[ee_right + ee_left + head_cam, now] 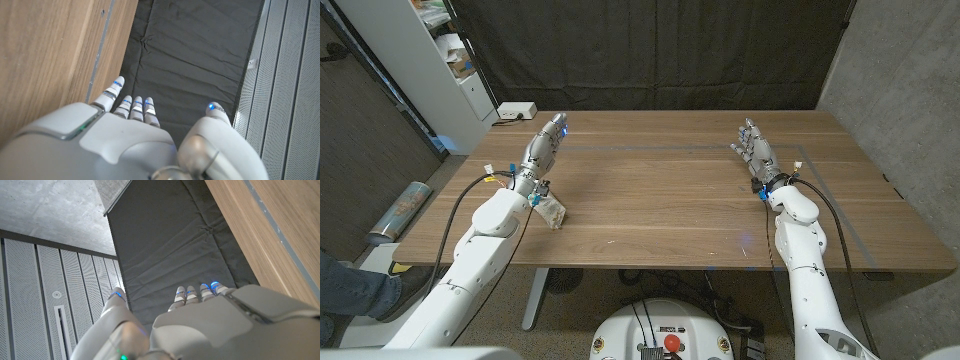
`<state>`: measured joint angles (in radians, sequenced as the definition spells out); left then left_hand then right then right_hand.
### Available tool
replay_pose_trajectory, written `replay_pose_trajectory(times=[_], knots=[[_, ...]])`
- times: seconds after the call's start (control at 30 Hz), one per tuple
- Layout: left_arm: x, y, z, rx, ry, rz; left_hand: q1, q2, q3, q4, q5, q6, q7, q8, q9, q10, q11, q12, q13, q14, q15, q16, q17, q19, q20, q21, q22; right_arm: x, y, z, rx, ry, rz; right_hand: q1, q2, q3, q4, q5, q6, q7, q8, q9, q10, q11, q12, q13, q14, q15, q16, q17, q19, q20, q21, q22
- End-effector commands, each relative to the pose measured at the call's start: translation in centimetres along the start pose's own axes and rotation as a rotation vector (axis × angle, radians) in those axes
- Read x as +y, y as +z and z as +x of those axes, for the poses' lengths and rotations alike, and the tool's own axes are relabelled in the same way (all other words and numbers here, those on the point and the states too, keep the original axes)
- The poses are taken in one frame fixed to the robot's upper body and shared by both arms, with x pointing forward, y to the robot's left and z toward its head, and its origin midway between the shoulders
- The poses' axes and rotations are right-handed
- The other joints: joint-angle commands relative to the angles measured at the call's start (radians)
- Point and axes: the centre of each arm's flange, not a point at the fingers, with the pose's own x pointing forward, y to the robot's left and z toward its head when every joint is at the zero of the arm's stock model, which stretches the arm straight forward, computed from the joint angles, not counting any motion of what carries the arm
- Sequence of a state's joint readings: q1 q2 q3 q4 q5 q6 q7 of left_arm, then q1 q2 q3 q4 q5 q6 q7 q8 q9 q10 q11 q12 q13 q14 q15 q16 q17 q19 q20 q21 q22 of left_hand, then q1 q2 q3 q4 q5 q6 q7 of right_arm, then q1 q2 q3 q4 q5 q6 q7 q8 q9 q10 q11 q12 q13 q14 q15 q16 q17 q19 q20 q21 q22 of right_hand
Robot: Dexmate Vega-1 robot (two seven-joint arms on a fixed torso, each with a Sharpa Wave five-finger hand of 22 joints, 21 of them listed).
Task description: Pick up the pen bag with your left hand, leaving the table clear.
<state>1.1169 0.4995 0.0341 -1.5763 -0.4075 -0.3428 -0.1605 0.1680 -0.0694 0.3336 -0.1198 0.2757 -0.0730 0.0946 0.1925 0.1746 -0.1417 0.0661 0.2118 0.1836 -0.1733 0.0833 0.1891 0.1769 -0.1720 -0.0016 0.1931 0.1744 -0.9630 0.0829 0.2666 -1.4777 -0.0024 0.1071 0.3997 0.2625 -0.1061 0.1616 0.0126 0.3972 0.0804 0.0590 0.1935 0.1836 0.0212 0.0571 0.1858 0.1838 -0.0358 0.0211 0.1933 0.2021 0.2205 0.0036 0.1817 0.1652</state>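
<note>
the pen bag (551, 212) lies near the table's (670, 215) near left edge, just beside my left forearm. my left hand (546, 144) is extended and holds nothing, far past it. i should pull back, lower over the bag, then close. my right hand (756, 150) is spread, empty.

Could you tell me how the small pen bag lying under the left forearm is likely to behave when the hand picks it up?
The pen bag looks crumpled and uneven, so it is probably soft and will sag or fold rather than hold its shape. It lies low on the table, so it seems unlikely to roll. It looks small beside the left hand, so probably light; its contents cannot be seen.
</note>
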Motion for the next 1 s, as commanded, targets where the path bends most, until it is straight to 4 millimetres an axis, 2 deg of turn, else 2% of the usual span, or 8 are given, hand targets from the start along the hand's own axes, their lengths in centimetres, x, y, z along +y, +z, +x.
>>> replay_pose_trajectory(times=[0.03,0.4,1.0], knots=[[0.5,0.8,-1.2,-0.023,0.001,0.025,0.013,-0.003,0.001,-0.003,0.005,0.007,-0.001,0.003,0.003,0.006,-0.003,0.002,0.005,-0.007,0.002,0.005,0.003,-0.054,0.005,0.005,0.005,0.1,0.2,0.4,-0.007,-0.001,-0.003,0.004,0.011,-0.003,-0.003,0.004,0.004,-0.005,0.001,0.004,0.004,0.009,0.007,0.002,-0.001,0.010,0.010,0.002,0.006,0.002,0.007,0.005],[0.4,1.7,-2.0,-0.026,-0.025,0.061,0.015,-0.002,0.001,-0.003,0.005,0.009,-0.002,0.002,0.003,0.009,-0.004,0.003,0.005,-0.005,0.003,0.004,0.003,-0.053,0.007,0.005,0.005,-0.6,0.3,0.3,-0.007,-0.007,-0.002,0.004,0.012,-0.004,-0.003,0.005,0.006,-0.004,0.002,0.004,0.004,0.009,0.007,0.002,-0.001,0.009,0.010,0.002,0.005,0.002,0.007,0.005],[1.1,1.5,-3.1,-0.029,-0.016,0.073,0.020,0.000,-0.001,-0.004,0.005,0.013,-0.003,0.002,0.003,0.012,-0.004,0.002,0.005,0.000,0.002,0.004,0.003,-0.051,0.010,0.005,0.005,-1.1,0.3,0.8,0.005,-0.007,-0.005,0.005,0.014,-0.006,-0.003,0.008,0.006,-0.003,0.002,0.004,0.004,0.009,0.007,0.002,0.000,0.011,0.010,0.002,0.004,0.002,0.007,0.005]])
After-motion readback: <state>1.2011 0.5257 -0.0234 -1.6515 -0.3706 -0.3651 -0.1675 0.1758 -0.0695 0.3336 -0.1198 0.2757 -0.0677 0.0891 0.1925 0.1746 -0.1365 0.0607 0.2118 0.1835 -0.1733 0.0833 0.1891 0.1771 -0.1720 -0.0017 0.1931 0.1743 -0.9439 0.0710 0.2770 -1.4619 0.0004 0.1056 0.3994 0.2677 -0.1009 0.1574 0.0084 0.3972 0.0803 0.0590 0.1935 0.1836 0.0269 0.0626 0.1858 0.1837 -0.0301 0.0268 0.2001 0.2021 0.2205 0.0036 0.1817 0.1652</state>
